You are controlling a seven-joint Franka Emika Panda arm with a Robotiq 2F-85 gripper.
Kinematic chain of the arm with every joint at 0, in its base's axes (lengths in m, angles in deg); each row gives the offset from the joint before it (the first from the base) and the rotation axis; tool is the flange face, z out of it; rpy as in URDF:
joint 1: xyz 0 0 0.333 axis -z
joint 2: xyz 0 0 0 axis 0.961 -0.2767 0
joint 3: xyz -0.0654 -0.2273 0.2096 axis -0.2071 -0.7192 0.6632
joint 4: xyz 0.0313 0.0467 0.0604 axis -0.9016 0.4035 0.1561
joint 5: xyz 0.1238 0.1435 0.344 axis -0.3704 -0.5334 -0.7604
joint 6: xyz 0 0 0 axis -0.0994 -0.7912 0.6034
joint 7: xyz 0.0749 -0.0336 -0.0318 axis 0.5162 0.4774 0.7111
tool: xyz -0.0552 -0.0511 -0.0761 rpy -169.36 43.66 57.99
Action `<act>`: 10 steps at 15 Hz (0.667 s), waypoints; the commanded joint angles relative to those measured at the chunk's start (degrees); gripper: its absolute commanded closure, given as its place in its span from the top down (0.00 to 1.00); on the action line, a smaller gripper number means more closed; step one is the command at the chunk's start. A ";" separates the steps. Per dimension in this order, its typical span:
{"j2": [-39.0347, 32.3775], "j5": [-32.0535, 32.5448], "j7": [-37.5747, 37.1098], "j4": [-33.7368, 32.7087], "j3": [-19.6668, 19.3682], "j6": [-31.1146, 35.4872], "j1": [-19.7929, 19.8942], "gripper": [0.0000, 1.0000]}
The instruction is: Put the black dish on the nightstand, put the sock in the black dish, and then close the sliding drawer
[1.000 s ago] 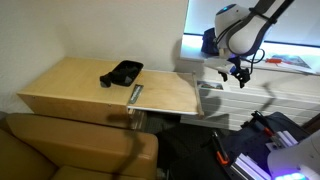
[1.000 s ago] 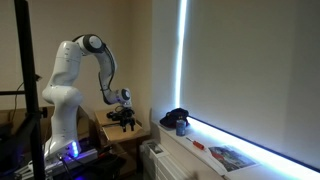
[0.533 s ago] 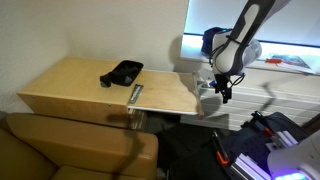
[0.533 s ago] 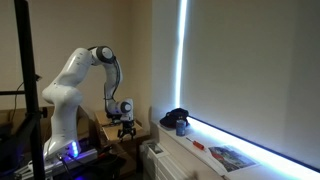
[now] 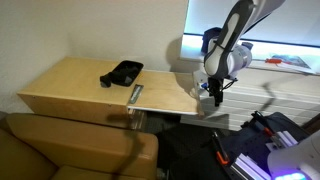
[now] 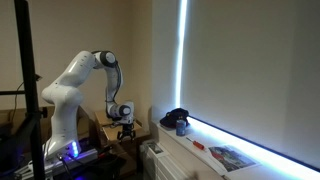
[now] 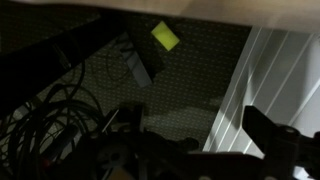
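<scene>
The light wood nightstand (image 5: 75,85) carries the black dish (image 5: 128,69) on its top. A dark limp shape that looks like the sock (image 5: 108,79) lies at the dish's near end; the two are hard to tell apart. The sliding drawer (image 5: 170,95) stands pulled out to the right, with a pale metallic piece (image 5: 136,93) at its edge. My gripper (image 5: 212,96) hangs low at the drawer's right end, close to its edge; contact cannot be told. It also shows in an exterior view (image 6: 127,130). In the wrist view my gripper (image 7: 195,140) is open and empty, below a wood edge (image 7: 200,10).
A white shelf unit (image 5: 265,85) stands right of the drawer, with a dark cap (image 6: 176,118) on top. A brown sofa (image 5: 70,150) sits in front of the nightstand. Cables (image 7: 50,110) and a yellow tag (image 7: 165,36) lie on the dark floor below.
My arm has come down and to the left, from above the white shelf unit to the right end of the pulled-out drawer. Dish and sock have not moved.
</scene>
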 commanded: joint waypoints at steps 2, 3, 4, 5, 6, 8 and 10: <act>-7.81 -11.14 6.10 -4.36 4.75 9.22 1.52 1.00; -9.45 -12.52 8.29 -4.43 5.10 12.05 2.50 1.00; -10.80 -13.85 9.74 -4.96 5.18 13.78 2.68 1.00; -11.89 -15.12 11.79 -5.38 6.07 15.45 3.82 1.00; -12.60 -16.09 14.13 -5.59 7.99 16.92 6.10 1.00; -14.06 -16.25 20.42 -5.98 12.18 20.67 11.45 1.00; -15.51 -14.46 27.98 -6.15 15.38 23.93 16.13 1.00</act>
